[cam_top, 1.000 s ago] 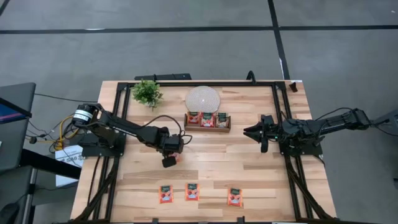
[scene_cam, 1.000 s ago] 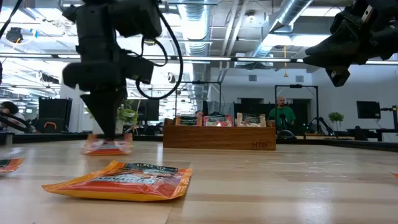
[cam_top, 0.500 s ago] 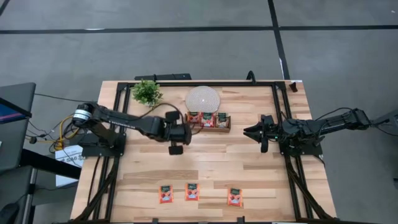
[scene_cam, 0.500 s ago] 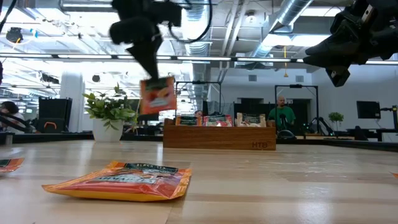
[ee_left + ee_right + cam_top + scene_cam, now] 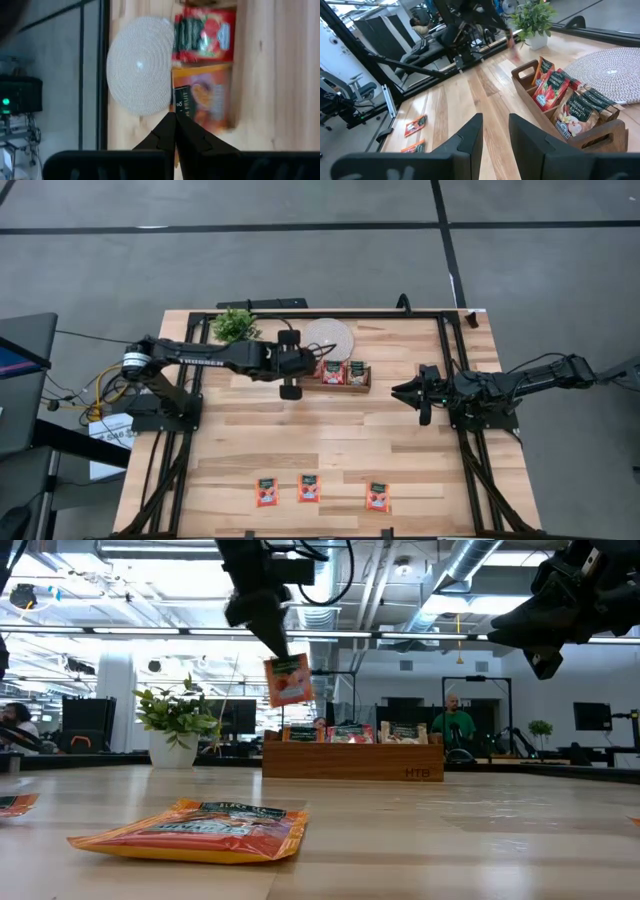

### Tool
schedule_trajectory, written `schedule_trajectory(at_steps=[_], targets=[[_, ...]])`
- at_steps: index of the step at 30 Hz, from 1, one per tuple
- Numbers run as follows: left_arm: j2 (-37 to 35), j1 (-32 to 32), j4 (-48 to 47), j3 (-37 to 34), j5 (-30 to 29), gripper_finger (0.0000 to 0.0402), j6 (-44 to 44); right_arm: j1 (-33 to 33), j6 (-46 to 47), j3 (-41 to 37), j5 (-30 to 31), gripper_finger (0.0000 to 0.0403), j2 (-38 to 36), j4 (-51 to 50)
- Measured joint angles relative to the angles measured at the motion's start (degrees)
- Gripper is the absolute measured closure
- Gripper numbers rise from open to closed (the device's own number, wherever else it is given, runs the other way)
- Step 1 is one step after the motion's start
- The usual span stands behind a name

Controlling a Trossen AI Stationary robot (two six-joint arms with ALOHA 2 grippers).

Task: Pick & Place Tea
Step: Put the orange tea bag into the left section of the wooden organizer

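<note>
Left gripper (image 5: 283,648) moved from mid-table up to the tray (image 5: 333,384), fingers pinched on a red-orange sachet (image 5: 288,680) hanging just above its left end. Tray holds several sachets upright. Right gripper (image 5: 405,392) sits right of tray, fingers partly apart, empty. Three sachets lie near table's (image 5: 400,460) front edge.

— What sort of place was that?
— A robotics lab: exposed ceiling ducts (image 5: 470,570), strip lights, monitors (image 5: 592,716) on black-framed rigs.
— Anyone there?
— A person (image 5: 455,725) stood behind; office chairs (image 5: 362,92) sat alongside.
</note>
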Motion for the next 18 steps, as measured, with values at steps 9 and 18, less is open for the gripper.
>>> schedule_trajectory(at_steps=[9,18], targets=[[3.4,1.4,5.0,0.0,1.7,0.0401,5.7,0.0,0.0,0.0,0.0,0.0317,0.0,0.0],[6.6,1.8,6.2,0.0,1.9,0.0401,8.9,0.0,0.0,0.0,0.0,0.0317,0.0,0.4]])
